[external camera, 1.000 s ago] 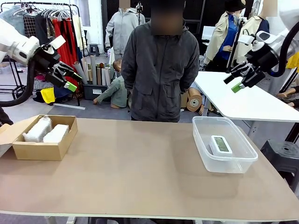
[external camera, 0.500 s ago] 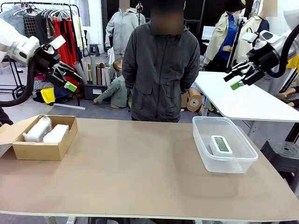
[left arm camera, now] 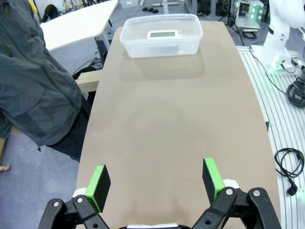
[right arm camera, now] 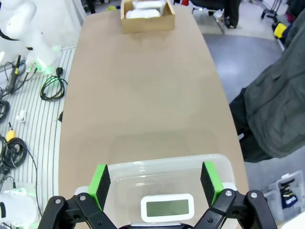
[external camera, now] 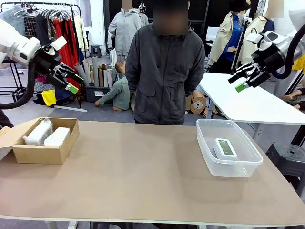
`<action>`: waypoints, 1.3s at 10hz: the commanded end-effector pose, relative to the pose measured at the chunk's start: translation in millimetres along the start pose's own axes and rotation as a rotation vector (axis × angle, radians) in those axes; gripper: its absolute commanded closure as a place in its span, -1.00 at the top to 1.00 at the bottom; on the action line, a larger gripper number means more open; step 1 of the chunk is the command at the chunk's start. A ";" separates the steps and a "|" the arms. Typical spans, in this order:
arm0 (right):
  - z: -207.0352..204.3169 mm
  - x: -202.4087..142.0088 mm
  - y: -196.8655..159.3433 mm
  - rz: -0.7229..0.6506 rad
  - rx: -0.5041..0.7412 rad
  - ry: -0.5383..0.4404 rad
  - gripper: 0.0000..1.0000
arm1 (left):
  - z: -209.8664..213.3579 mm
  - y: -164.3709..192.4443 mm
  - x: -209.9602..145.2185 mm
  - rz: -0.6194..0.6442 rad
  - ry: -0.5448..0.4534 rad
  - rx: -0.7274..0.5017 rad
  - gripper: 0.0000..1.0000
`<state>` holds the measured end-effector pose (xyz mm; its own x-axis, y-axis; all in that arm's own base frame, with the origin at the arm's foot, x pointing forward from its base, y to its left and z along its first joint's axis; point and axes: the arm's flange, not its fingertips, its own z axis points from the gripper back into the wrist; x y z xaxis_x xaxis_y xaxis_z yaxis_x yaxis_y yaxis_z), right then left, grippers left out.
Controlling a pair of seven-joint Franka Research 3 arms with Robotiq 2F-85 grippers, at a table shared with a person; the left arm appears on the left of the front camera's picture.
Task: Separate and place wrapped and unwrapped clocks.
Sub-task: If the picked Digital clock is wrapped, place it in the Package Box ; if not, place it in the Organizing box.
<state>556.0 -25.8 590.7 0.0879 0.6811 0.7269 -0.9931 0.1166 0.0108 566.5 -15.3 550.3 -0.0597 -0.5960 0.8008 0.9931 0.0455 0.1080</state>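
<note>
The table (external camera: 143, 176) is brown. At its left end sits a cardboard box (external camera: 40, 152) with its flap folded out; inside lie 2 bubble-wrapped bundles (external camera: 47, 133) side by side, touching. In the right wrist view the same box (right arm camera: 147, 21) stands at the far end of the table, the white bundles (right arm camera: 145, 8) just visible in it.

Near the right end stands a clear plastic tub (external camera: 231, 164). The bare clock (external camera: 224, 147) lies flat on its bottom, screen up. The left wrist view shows the tub (left arm camera: 159, 43) far down the table with the clock (left arm camera: 162, 34) inside. In the right wrist view the tub (right arm camera: 167, 167) is right below the fingers and the clock (right arm camera: 167, 208) lies between them.

The left gripper (external camera: 72, 82) hangs high above the box, jaws spread wide, holding nothing. The right gripper (external camera: 243, 82) hangs high above the tub, jaws likewise wide apart and empty.

A person (external camera: 164, 71) in a dark grey jacket stands at the far edge, arms behind the back.
</note>
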 end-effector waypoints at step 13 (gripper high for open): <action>0.9 1.6 1.9 0.027 0.001 0.018 1.00 | 1.8 -0.6 0.5 -0.005 0.007 -0.003 1.00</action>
<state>556.0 -25.8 590.7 0.0877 0.6812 0.7269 -0.9931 0.1165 0.0106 566.5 -15.3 550.4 -0.0597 -0.5960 0.8008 0.9931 0.0455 0.1080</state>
